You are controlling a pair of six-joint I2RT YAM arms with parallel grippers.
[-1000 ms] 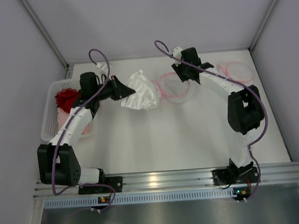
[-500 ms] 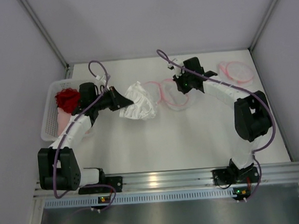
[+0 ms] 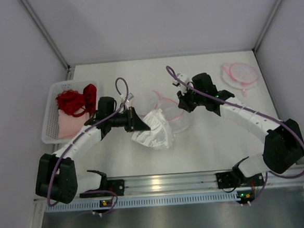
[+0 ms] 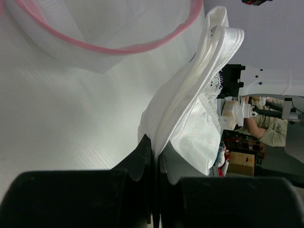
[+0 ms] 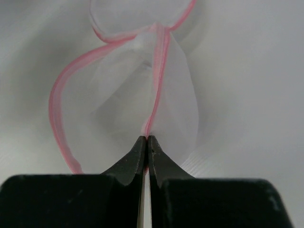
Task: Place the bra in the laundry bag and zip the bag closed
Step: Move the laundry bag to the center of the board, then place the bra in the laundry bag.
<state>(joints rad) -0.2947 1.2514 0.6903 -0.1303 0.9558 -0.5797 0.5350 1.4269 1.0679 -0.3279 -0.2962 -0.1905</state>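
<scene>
My left gripper point(image 3: 141, 126) is shut on a white satin bra point(image 3: 156, 130) and holds it at the middle of the table, just in front of the laundry bag. In the left wrist view the bra point(image 4: 190, 104) hangs from the closed jaws. The laundry bag point(image 3: 168, 105) is sheer white mesh with a pink zip rim, lying open and crumpled. My right gripper point(image 3: 181, 102) is shut on the bag's pink rim point(image 5: 156, 85) at its right side and lifts that edge. The bag's rim also shows at the top of the left wrist view point(image 4: 109, 45).
A white basket point(image 3: 49, 113) at the left edge holds red garments point(image 3: 75, 99) and a pink one. A second pink-rimmed mesh bag point(image 3: 239, 74) lies at the back right. Grey walls close in the table on three sides.
Both arms have come toward the near side. My left gripper carried the bra forward and right, and my right gripper pulled the bag's rim forward with it.
</scene>
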